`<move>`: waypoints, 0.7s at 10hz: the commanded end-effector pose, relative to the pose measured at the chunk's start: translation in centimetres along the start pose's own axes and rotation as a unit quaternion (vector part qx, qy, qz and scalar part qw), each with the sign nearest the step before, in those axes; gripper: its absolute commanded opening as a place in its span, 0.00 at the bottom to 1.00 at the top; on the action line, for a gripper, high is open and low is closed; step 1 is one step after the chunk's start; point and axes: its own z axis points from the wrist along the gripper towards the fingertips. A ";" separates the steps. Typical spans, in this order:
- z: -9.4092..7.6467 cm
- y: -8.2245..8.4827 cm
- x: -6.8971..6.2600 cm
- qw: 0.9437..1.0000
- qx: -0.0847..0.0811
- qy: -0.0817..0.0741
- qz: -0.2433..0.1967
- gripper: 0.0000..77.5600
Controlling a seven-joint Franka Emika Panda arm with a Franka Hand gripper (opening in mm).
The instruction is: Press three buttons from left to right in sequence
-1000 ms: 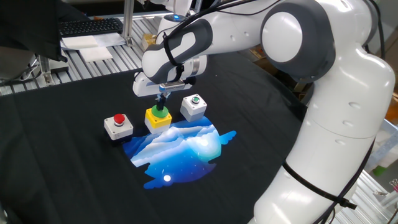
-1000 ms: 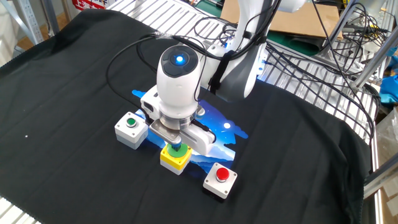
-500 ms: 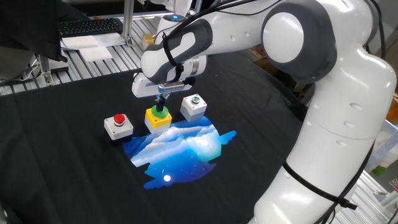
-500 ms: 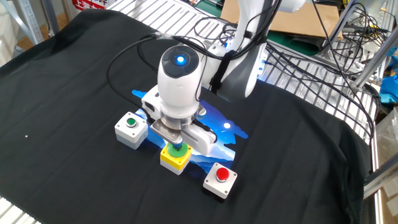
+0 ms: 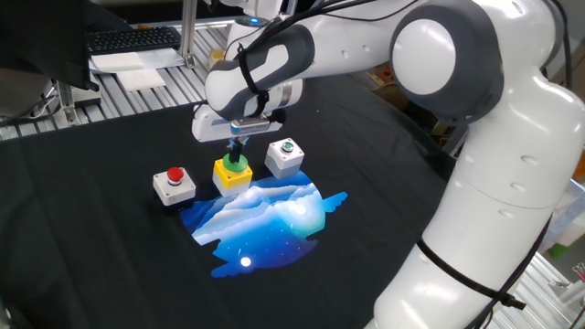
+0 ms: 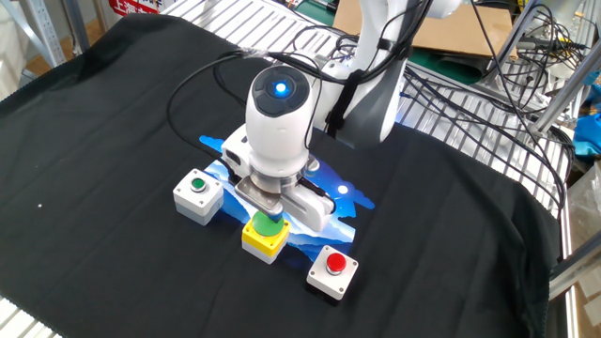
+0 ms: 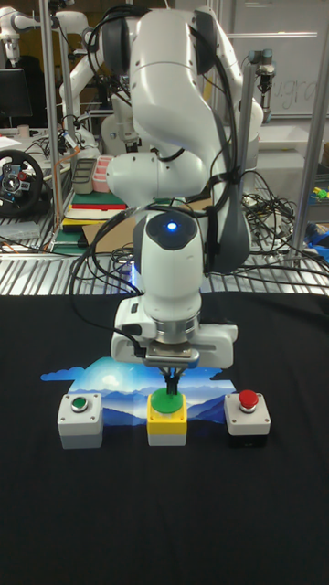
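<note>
Three buttons stand in a row on the black cloth. The red cap on a white box point(image 5: 174, 176) point(image 6: 335, 265) point(image 7: 247, 400) is at the left in one fixed view. In the middle is the big green dome on a yellow box point(image 5: 233, 170) point(image 6: 267, 227) point(image 7: 166, 402). The small green cap on a white box point(image 5: 287, 147) point(image 6: 198, 184) point(image 7: 79, 405) is at the right. My gripper point(image 5: 238, 152) point(image 6: 269, 215) point(image 7: 170, 384) points straight down over the green dome, its fingers shut together with nothing held. The tips are at the dome's top; contact is unclear.
A blue and white mountain picture point(image 5: 265, 219) lies on the cloth beside the buttons. The arm's cables point(image 6: 319, 56) trail behind the hand. Metal racks with a keyboard point(image 5: 132, 39) and boxes border the table.
The gripper and wrist have risen slightly over the green dome and shifted a little. The buttons have not moved.
</note>
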 end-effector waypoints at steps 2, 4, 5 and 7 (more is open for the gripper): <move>-6.2 2.0 -0.1 1.000 0.001 0.003 -0.005 0.01; -7.3 2.5 0.0 1.000 0.000 0.008 -0.015 0.01; -7.3 2.5 0.1 1.000 0.000 0.007 -0.019 0.01; -7.1 2.6 -0.1 1.000 -0.001 0.004 -0.021 0.01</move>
